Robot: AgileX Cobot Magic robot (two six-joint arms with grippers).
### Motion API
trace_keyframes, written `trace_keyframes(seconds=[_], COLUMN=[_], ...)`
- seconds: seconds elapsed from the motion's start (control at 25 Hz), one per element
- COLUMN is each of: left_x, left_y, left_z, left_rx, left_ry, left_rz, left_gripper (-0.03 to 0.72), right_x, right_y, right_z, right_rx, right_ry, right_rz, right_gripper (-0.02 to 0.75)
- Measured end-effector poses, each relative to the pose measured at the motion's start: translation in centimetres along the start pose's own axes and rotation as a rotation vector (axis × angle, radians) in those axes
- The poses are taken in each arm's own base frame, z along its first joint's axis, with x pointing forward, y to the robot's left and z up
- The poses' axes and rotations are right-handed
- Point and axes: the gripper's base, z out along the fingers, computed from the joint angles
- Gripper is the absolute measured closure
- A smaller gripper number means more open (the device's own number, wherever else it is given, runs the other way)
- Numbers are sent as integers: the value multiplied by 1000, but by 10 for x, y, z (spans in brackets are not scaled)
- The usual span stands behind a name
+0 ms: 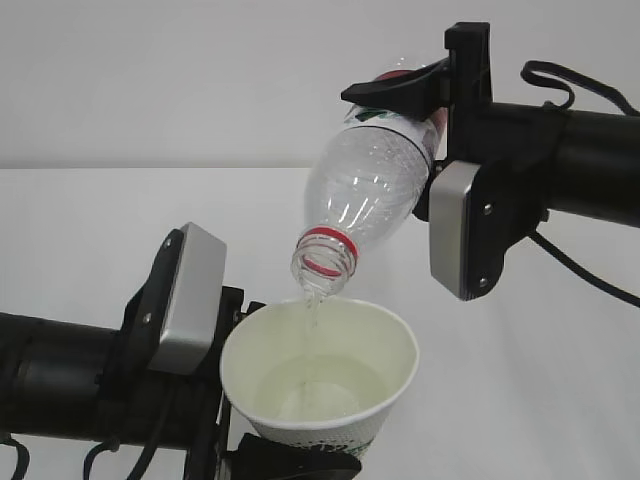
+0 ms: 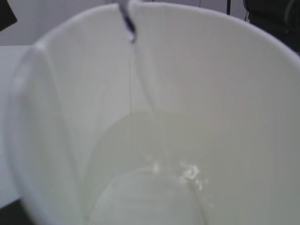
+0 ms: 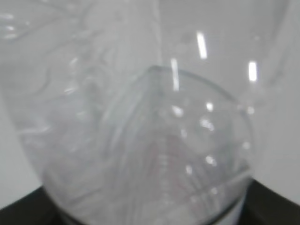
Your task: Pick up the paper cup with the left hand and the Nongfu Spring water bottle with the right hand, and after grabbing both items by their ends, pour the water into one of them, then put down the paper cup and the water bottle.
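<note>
The white paper cup [image 1: 395, 345] is held low at the front, with my left gripper [image 1: 290, 462] shut on its lower end, where a green print shows. Above it, my right gripper [image 1: 385, 110] is shut on the base end of the clear Nongfu Spring water bottle [image 1: 365, 185]. The bottle is tilted with its red neck ring and open mouth down over the cup. A thin stream of water [image 1: 313, 305] falls into the cup, where water [image 1: 320, 390] has pooled. The left wrist view looks into the cup [image 2: 225, 93] at the water [image 2: 150, 197]. The bottle [image 3: 140, 117] fills the right wrist view.
A white table [image 1: 560, 380] lies beneath both arms, with a plain pale wall behind it. The right arm's silver-grey plate [image 1: 462, 230] hangs just right of the bottle. The left arm's plate [image 1: 190, 300] stands just left of the cup.
</note>
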Motion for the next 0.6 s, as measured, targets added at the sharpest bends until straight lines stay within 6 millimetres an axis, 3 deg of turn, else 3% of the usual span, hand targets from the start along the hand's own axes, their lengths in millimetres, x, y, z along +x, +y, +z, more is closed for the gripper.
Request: trace_keyframes(seconds=[0.6], left_x=[0], left_y=[0], left_z=[0], left_rx=[0], left_ry=[0], left_rz=[0], left_gripper=[151], right_x=[1], right_y=[-1], right_z=[0], right_rx=[9], right_ry=[8], right_rz=[9], right_gripper=[265])
